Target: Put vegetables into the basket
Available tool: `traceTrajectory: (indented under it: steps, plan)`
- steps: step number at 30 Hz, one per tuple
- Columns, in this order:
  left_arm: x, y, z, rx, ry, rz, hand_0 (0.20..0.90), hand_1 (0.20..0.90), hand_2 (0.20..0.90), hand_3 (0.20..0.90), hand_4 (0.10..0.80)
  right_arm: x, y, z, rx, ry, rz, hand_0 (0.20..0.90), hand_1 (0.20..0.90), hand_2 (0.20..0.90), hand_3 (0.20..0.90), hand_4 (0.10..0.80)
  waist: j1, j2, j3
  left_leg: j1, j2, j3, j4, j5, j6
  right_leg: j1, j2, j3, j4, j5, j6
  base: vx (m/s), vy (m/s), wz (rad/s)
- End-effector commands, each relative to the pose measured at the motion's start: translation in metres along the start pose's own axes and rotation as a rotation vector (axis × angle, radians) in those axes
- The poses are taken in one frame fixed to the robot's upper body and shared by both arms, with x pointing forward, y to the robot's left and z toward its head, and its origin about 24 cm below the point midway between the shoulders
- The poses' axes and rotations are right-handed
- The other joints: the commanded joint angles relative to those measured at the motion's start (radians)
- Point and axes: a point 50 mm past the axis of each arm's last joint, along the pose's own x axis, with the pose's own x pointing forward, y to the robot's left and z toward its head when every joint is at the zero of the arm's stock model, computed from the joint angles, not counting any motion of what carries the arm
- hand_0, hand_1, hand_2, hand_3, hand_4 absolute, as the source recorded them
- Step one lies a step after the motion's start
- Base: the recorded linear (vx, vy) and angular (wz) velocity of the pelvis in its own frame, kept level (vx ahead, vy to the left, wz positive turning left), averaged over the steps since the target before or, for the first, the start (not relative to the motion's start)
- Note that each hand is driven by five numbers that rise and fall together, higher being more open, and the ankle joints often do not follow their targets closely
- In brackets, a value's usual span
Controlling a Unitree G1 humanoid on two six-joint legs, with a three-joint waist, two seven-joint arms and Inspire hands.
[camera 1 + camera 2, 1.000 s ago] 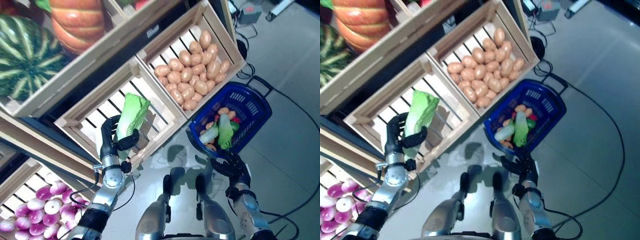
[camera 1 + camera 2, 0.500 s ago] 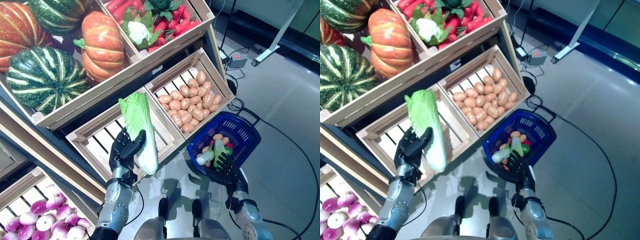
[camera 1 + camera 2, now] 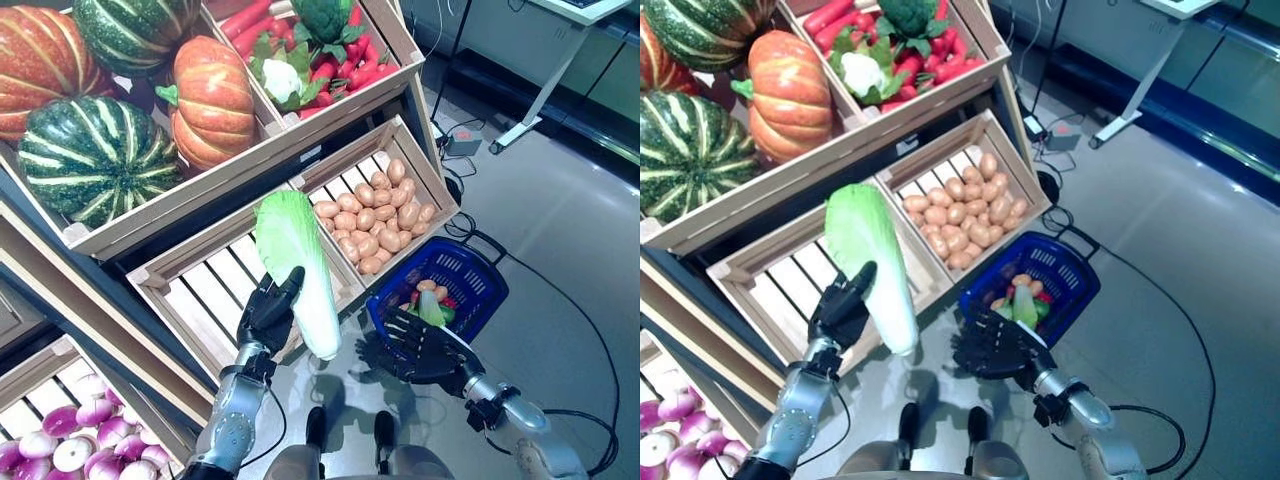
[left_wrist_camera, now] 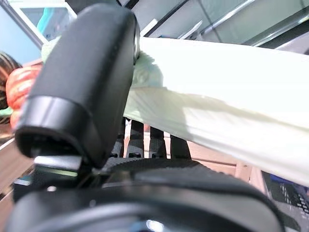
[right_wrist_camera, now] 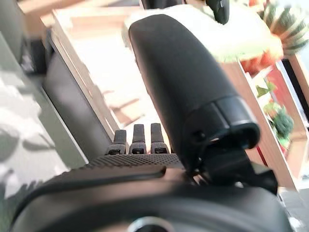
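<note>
Nearest to us, our left hand [image 3: 268,312] has its fingers [image 4: 159,142] and thumb curled round the pale stalk end of a napa cabbage [image 3: 297,268], held in the air with its leafy green end up and tilted toward the shelves. Our right hand [image 3: 420,347] reaches in beside the cabbage's lower tip with its fingers spread and relaxed, holding nothing; from the head views we cannot tell whether it touches the cabbage. The left wrist view shows what the head views do not: the thumb pressed across the cabbage's pale rib, with the fingers wrapped behind it. The right wrist view shows only straight fingers and thumb pointing at the shelves, with a green edge of the cabbage past them. Just beyond the right hand, a blue basket [image 3: 462,282] sits on the floor at the foot of the shelves, with a few vegetables already in it. Behind the cabbage is an empty slatted wooden crate [image 3: 210,290], and beside it a crate of potatoes [image 3: 372,218]. Farther up, the shelf carries pumpkins [image 3: 207,88] and striped green squashes [image 3: 95,160], and a crate of carrots, cauliflower and broccoli [image 3: 880,50].
</note>
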Motion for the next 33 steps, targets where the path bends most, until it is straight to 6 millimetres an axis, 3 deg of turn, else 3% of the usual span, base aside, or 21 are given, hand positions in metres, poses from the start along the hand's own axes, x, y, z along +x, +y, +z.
traceTrajectory:
  steps: [1,9,20,33]
  plan:
    - [0.017,-0.034,0.021,0.055,-0.050,-0.279,0.300,0.300,0.300,0.300,0.400,0.007,0.023,0.019,0.068,-0.065,0.219,0.900,0.900,0.900,0.900,0.800,0.030,-0.043,-0.121,0.011,0.006,-0.026,0.002,-0.046,-0.003,0.022,-0.060,-0.023,0.018,0.021,0.021,0.032,-0.010,0.01]
    - [0.019,-0.047,0.011,0.110,-0.014,-0.349,0.300,0.300,0.300,0.300,0.400,0.018,0.033,0.016,0.150,-0.009,0.255,0.900,0.900,0.900,0.900,0.800,0.032,-0.046,-0.150,0.013,0.009,-0.028,0.002,-0.046,-0.003,0.026,-0.063,-0.021,0.008,0.027,0.023,0.000,0.000,0.00]
    - [0.021,-0.060,0.001,0.135,-0.005,-0.381,0.300,0.300,0.300,0.300,0.400,0.031,0.045,0.027,0.182,-0.046,0.282,0.900,0.900,0.900,0.900,0.800,0.032,-0.044,-0.170,0.013,0.008,-0.030,0.002,-0.048,-0.002,0.026,-0.065,-0.011,0.001,0.029,0.026,0.000,0.000,0.00]
    - [0.021,-0.078,-0.016,0.099,0.084,-0.474,0.300,0.300,0.300,0.300,0.400,0.049,0.076,0.035,0.299,0.000,0.497,0.900,0.900,0.900,0.900,0.800,0.039,-0.045,-0.189,0.009,0.008,-0.030,0.002,-0.047,-0.001,0.022,-0.069,-0.012,0.001,0.031,0.030,0.000,0.000,0.00]
